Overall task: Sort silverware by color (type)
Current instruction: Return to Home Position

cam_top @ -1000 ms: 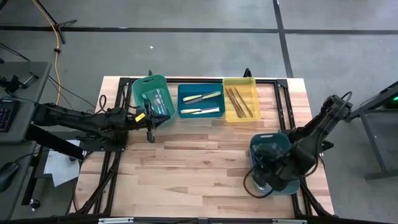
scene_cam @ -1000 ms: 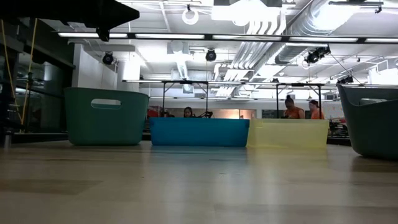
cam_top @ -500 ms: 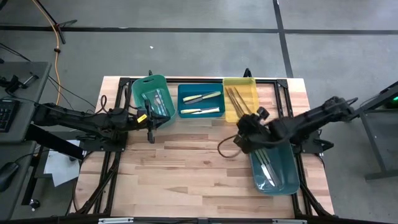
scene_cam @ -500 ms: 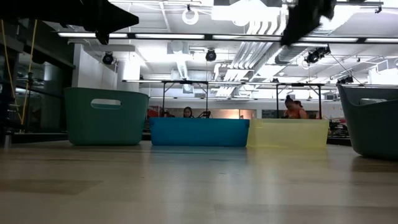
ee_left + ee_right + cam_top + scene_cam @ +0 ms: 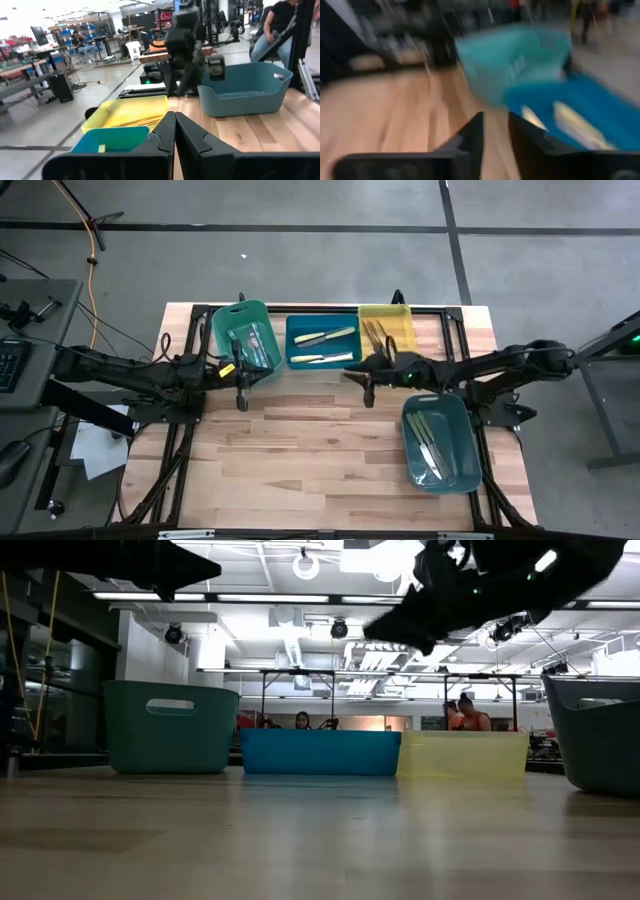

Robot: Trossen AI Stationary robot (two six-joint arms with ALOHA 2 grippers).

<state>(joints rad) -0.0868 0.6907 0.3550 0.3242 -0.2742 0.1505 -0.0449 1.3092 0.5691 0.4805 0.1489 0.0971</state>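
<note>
With thin colour-handled silverware (image 5: 325,336) apparently sorted into rectangular plastic bins (image 5: 322,348), the left end effector (image 5: 175,117) hangs closed and the right end effector (image 5: 496,120) slightly parted, both empty mid-frame.

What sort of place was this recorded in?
Probably a large shared robotics lab or workshop. There are exposed ceiling ducts and strip lights overhead, a bare concrete floor around the wooden table, and people seated farther back in the open room.
</note>
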